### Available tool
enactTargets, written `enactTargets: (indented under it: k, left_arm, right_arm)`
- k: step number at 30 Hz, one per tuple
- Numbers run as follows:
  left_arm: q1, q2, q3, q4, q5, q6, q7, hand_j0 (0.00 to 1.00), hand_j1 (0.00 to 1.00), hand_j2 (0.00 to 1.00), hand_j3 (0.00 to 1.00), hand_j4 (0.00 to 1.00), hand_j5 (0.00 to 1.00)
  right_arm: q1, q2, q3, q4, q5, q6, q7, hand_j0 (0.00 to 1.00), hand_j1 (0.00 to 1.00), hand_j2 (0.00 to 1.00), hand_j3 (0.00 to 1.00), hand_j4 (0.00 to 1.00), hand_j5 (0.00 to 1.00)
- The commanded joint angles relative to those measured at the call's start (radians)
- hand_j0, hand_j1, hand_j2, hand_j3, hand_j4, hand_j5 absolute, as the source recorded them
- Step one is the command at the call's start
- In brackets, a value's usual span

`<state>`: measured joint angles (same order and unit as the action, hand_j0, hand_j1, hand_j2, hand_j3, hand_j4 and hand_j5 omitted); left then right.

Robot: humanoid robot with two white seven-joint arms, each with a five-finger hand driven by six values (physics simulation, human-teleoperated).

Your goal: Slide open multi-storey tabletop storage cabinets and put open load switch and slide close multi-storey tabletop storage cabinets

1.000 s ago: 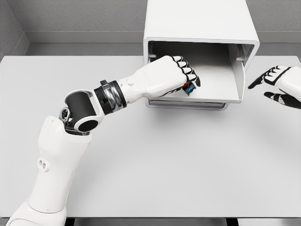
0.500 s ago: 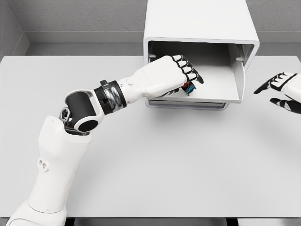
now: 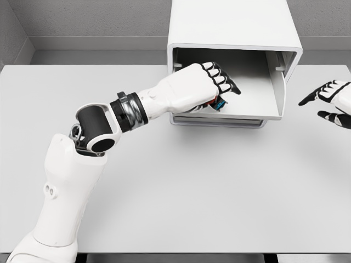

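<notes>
A white tabletop storage cabinet (image 3: 236,27) stands at the back of the table, its upper drawer (image 3: 258,107) slid out toward me. My left hand (image 3: 211,87) reaches over the drawer's left part, fingers opening to let go of the load switch (image 3: 220,103), a small red, blue and black part that peeks out under the fingertips, just above the drawer floor. My right hand (image 3: 332,101) hovers at the right edge of the view, fingers spread and holding nothing, to the right of the drawer.
The white table (image 3: 208,186) stretches wide in front of the cabinet. My left arm (image 3: 93,137) crosses its left half from the lower left. A grey wall runs behind the table.
The left hand has stayed nearly in place over the drawer, its fingers opening from the switch. The right hand drew away to the right, then edged up a little.
</notes>
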<state>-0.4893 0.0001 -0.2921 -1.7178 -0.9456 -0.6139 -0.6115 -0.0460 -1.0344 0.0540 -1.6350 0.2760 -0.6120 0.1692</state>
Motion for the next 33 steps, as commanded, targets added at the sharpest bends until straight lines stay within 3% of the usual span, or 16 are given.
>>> enactTargets:
  k: [1,19,33]
  left_arm:
    - [0.0,0.0,0.001,-0.002,0.005,0.003,0.001,0.8,0.8,0.8,0.8,0.8,0.8]
    - [-0.011,0.0,-0.03,0.014,0.008,0.003,0.001,0.81,0.81,0.81,0.81,0.81,0.81]
    - [-0.025,0.0,-0.009,-0.017,0.016,0.003,0.001,0.87,0.87,0.87,0.87,0.87,0.87]
  right_arm:
    - [0.002,-0.001,0.0,0.001,-0.006,0.001,0.0,0.64,0.64,0.64,0.64,0.64,0.64]
    - [0.002,-0.003,0.0,0.004,-0.004,0.001,0.0,0.64,0.64,0.64,0.64,0.64,0.64]
    - [0.002,-0.006,0.0,0.007,-0.004,0.001,0.0,0.64,0.64,0.64,0.64,0.64,0.64]
